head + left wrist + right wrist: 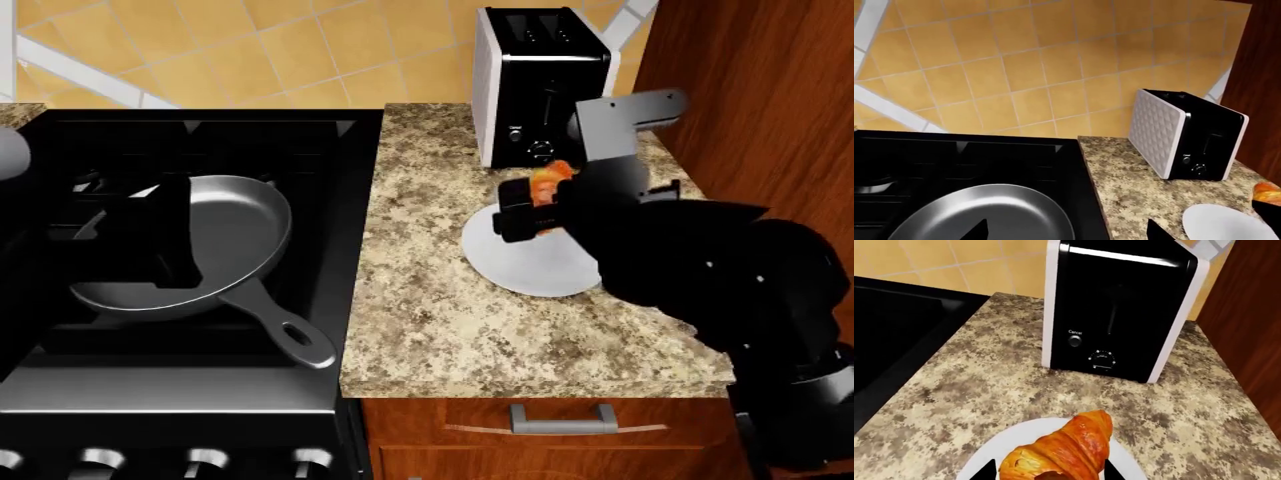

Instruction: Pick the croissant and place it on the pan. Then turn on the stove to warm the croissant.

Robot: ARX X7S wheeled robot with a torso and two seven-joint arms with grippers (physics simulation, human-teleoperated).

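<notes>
The golden croissant (1062, 449) sits between my right gripper's (1051, 471) two fingertips, which press close against its sides, over the far part of a white plate (991, 450). In the head view the croissant (551, 181) shows just past the plate (534, 258), at my right gripper (530, 212). The grey pan (247, 222) rests on the black stove (200, 135), handle toward the front. My left gripper (1067, 232) hangs open and empty over the pan's (1007, 210) right rim; in the head view it (167, 240) covers part of the pan. Knobs (200, 462) line the stove's front.
A black and white toaster (541, 80) stands on the granite counter (427, 300) behind the plate. A wooden cabinet wall (747, 100) closes the right side. Tiled wall (1021, 65) runs behind stove and counter. A drawer handle (561, 420) shows below the counter edge.
</notes>
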